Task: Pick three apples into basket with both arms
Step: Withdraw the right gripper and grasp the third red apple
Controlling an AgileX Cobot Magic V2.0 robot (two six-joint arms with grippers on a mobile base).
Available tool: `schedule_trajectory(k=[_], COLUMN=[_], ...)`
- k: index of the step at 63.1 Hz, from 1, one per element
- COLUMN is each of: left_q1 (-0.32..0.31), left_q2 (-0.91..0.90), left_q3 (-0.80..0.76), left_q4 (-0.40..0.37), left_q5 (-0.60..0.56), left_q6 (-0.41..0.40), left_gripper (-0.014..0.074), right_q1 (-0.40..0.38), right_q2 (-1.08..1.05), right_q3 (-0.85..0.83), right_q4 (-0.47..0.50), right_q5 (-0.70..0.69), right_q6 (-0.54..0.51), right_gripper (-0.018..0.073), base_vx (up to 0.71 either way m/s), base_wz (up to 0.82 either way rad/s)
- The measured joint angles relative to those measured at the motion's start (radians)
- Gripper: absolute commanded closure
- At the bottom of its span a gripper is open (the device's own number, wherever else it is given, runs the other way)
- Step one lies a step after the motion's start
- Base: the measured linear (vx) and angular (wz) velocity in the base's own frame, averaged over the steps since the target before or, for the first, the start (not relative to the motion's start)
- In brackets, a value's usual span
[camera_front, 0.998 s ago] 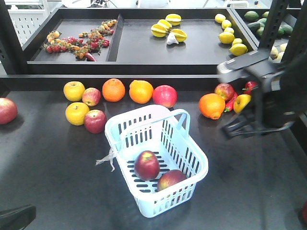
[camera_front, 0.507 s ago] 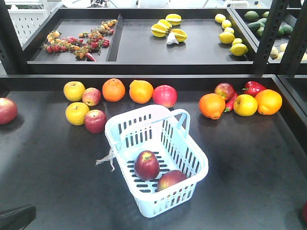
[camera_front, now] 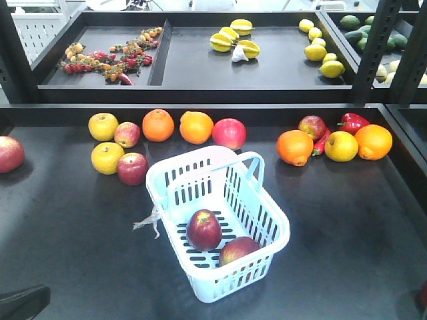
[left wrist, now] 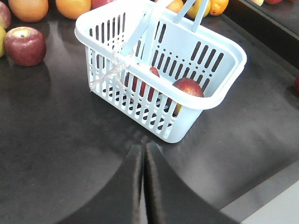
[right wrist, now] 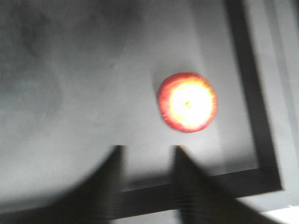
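— We see the basket as smooth pale plastic, faintly glossy, with a thin string tag.

— And the table looks matt black to us; the apples inside have shiny, waxy skin.

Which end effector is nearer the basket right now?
Left. The left end effector, fingers together, sits just short of the basket holding two apples. The right end effector, fingers apart, is over a lone apple by the table edge, with no basket in its view.
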State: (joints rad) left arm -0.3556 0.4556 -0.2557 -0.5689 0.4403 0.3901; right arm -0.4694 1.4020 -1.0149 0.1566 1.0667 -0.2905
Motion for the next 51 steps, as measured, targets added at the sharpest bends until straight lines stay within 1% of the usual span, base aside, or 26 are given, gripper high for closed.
schedule_trajectory(k=[2,7,11,22,42,51], left_q1=[0.000,0.000,0.000,0.000,0.000,0.000], left_q2=[0.000,0.000,0.000,0.000,0.000,0.000], left_q3=[0.000,0.000,0.000,0.000,0.000,0.000], left_q4=[0.000,0.000,-0.001,-0.001,-0.002,-0.003], left_q5=[0.000,0.000,0.000,0.000,0.000,0.000], left_q6=[0.000,0.000,0.000,0.000,0.000,0.000], left_gripper=[0.0603,0.0603,0.0603,0.0603,0.0603,0.0603], right_q1=[0.000,0.000,0.000,0.000,0.000,0.000], right_q2=[0.019,0.057,0.083,0.151,0.301,0.365], right_q3=[0.000,0.000,0.000,0.000,0.000,-0.001], right_q4=[0.000,-0.008,-0.024,-0.066,-0.076,-0.109], right_q5=[-0.004,-0.015,-0.020,-0.051,-0.142,-0.179], right_q6=[0.000,0.000,0.004,0.035,0.046,0.067], right_gripper=[-0.0022,-0.0123,-0.0169,-0.0159,-0.0126,-0.0122], base_vx=[0.00,0.00,0.00,0.00,0.00,0.00], base_wz=[0.00,0.00,0.00,0.00,0.00,0.00])
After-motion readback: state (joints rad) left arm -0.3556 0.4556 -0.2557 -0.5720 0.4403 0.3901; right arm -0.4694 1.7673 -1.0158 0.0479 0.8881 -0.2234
